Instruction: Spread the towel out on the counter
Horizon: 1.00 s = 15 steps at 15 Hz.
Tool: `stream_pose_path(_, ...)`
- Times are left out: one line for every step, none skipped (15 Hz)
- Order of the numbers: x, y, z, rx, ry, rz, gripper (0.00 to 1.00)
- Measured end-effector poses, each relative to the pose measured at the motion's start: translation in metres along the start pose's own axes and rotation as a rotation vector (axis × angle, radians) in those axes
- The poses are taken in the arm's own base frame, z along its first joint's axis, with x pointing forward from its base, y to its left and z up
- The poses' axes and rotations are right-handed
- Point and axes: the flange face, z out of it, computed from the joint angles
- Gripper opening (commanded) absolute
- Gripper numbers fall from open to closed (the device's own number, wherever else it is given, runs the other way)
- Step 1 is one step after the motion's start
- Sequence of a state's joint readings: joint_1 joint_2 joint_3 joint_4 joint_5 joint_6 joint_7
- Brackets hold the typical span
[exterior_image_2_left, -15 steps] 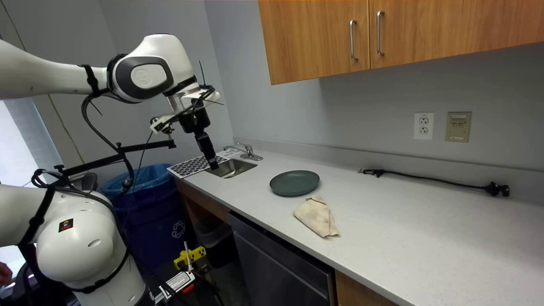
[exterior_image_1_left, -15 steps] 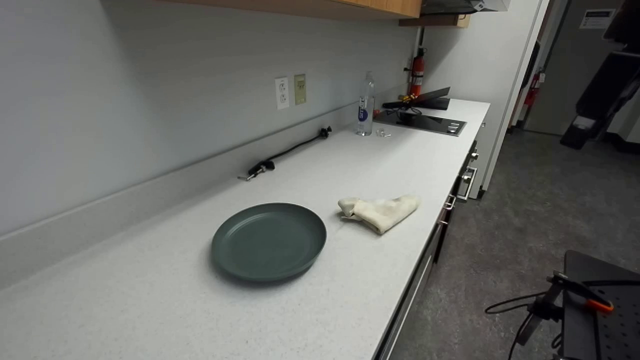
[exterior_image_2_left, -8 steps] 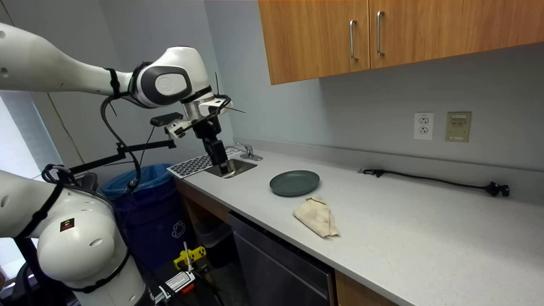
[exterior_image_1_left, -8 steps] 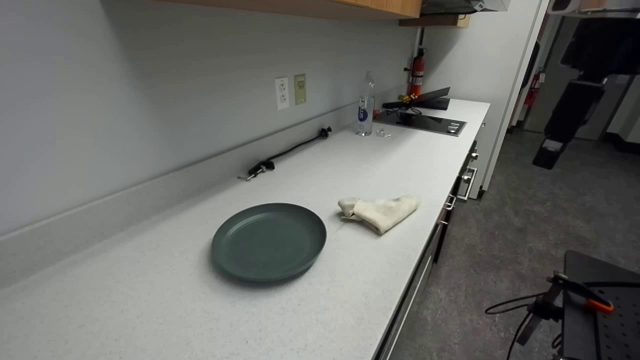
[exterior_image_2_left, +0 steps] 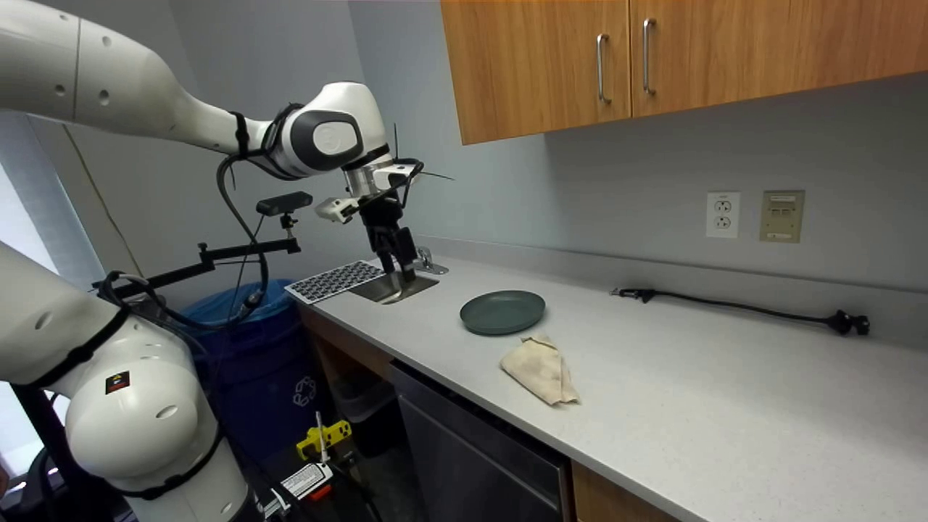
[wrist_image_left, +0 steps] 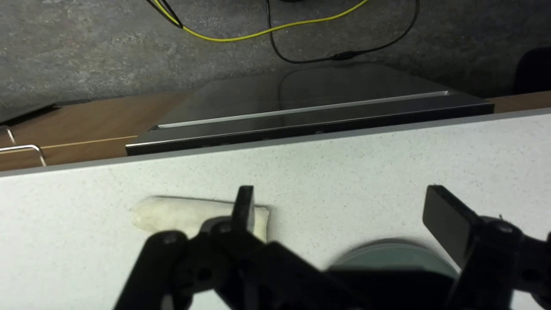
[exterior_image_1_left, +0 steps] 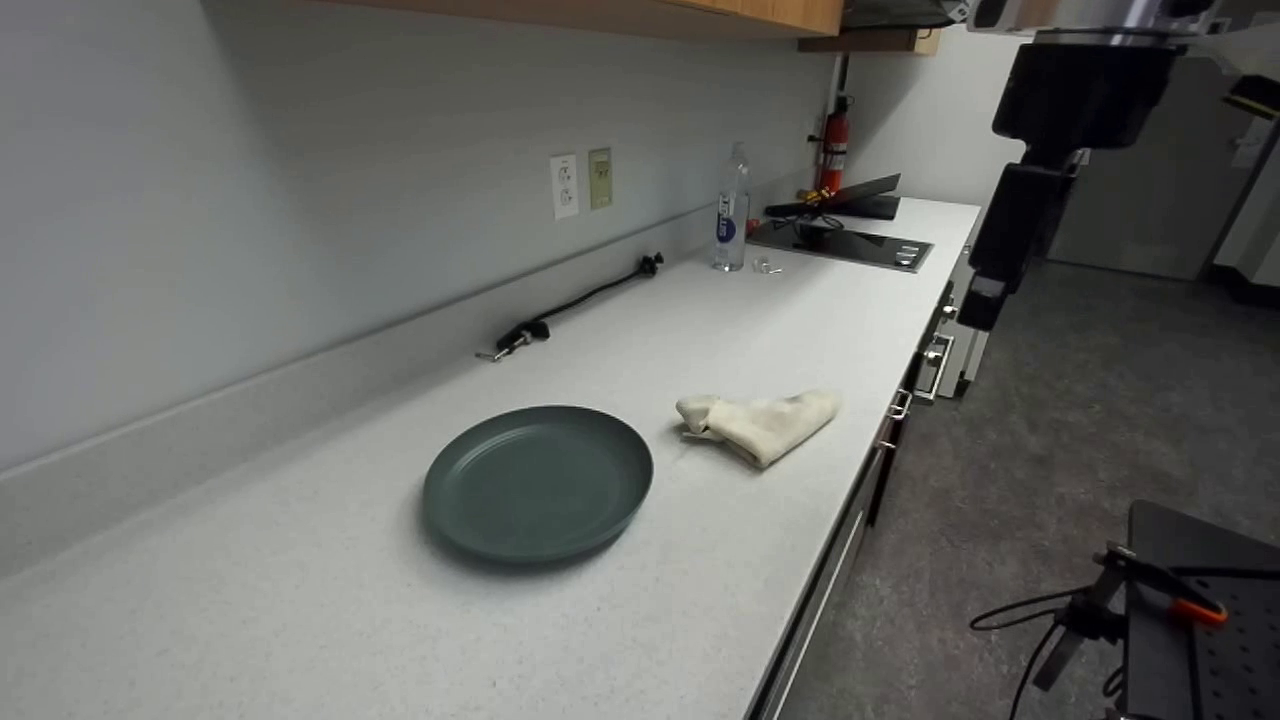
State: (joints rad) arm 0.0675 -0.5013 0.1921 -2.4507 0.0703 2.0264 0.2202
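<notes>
On the pale surface [exterior_image_1_left: 480, 640], you have the cream towel [exterior_image_1_left: 765, 425], which lies folded just beside the dark green plate [exterior_image_1_left: 540, 485], with a gap between them. Your pincer [wrist_image_left: 342, 213] hangs in the air, its two fingers [wrist_image_left: 447, 224] spread wide, and in the wrist view one of them hides part of the towel.

On the counter [exterior_image_1_left: 290, 620], the plate [exterior_image_1_left: 540, 487] lies near, the folded towel [exterior_image_1_left: 768, 426] just right of it. A black rod [exterior_image_1_left: 600, 291] lies left; beyond it the bottle [exterior_image_1_left: 733, 212] stands upright, left of the cooktop [exterior_image_1_left: 862, 249]. The gripper [exterior_image_1_left: 981, 308] hangs at right, apart from the towel.
</notes>
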Motion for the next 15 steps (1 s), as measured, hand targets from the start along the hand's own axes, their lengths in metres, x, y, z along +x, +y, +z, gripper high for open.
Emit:
stream_pose_path(0.006,-0.003,-0.003,-0.007,0.005,-0.011,1.00)
stream_pose_path(0.010,-0.006,-0.005,-0.011,0.010,-0.019,1.00)
stream_pose_path(0.012,-0.007,-0.007,-0.013,0.014,-0.024,1.00)
stream_pose_path(0.013,-0.008,-0.008,-0.013,0.015,-0.026,1.00)
stream_pose_path(0.013,-0.008,-0.008,-0.013,0.015,-0.026,1.00)
stream_pose_path(0.013,-0.008,-0.008,-0.013,0.015,-0.026,1.00)
stream_pose_path(0.013,-0.008,-0.008,-0.013,0.015,-0.026,1.00)
stream_pose_path(0.013,-0.008,-0.008,-0.013,0.015,-0.027,1.00)
stream_pose_path(0.013,-0.008,-0.008,-0.013,0.015,-0.027,1.00)
stream_pose_path(0.013,-0.008,-0.008,-0.013,0.015,-0.027,1.00)
stream_pose_path(0.013,-0.008,-0.008,-0.013,0.015,-0.027,1.00)
stream_pose_path(0.013,-0.008,-0.007,-0.013,0.014,-0.026,1.00)
stream_pose_path(0.013,-0.008,-0.006,-0.013,0.012,-0.024,1.00)
stream_pose_path(0.014,-0.007,-0.004,-0.014,0.008,-0.022,1.00)
stream_pose_path(0.016,-0.006,-0.001,-0.014,0.006,-0.019,1.00)
